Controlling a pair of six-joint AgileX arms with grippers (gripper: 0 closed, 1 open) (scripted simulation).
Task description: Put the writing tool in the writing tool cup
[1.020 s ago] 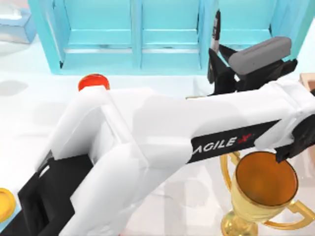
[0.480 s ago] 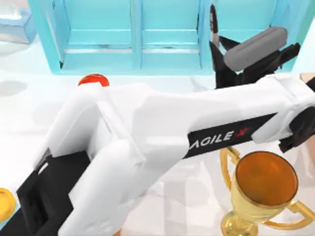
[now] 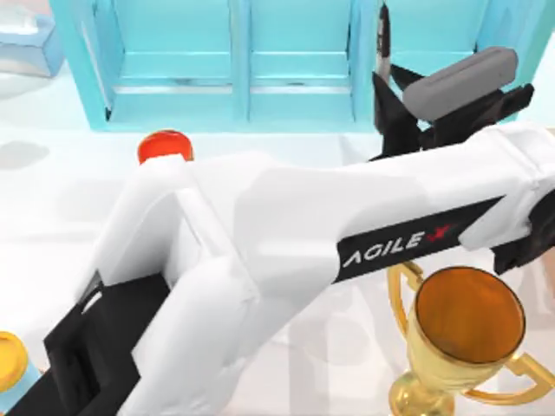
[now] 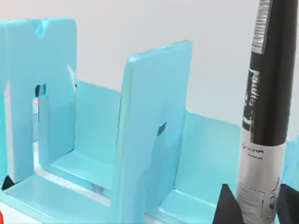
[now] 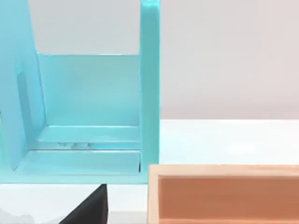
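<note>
**Pen's in the grip, now comes the careful carry**

So the left gripper (image 3: 390, 87) is up at the back right of the table, right in front of the turquoise rack (image 3: 234, 69), and its fingers are clamped on the pen (image 4: 264, 116). From the left wrist view the pen stands nearly upright between the two black fingertips, held low down on its silver end, with most of the black barrel sticking up above. That's a lot of stick above the pinch point, so I'd move slow and avoid any quick wrist turns or it could swing in the grip.

I can't spot the pen cup anywhere here, so no call on how far the carry is.

Watch the gold trophy (image 3: 464, 334) sitting right under the forearm, and the red-topped thing (image 3: 165, 145) at the left.

The right arm sits parked near a wooden box (image 5: 224, 193); can't tell what its fingers are doing.
</note>
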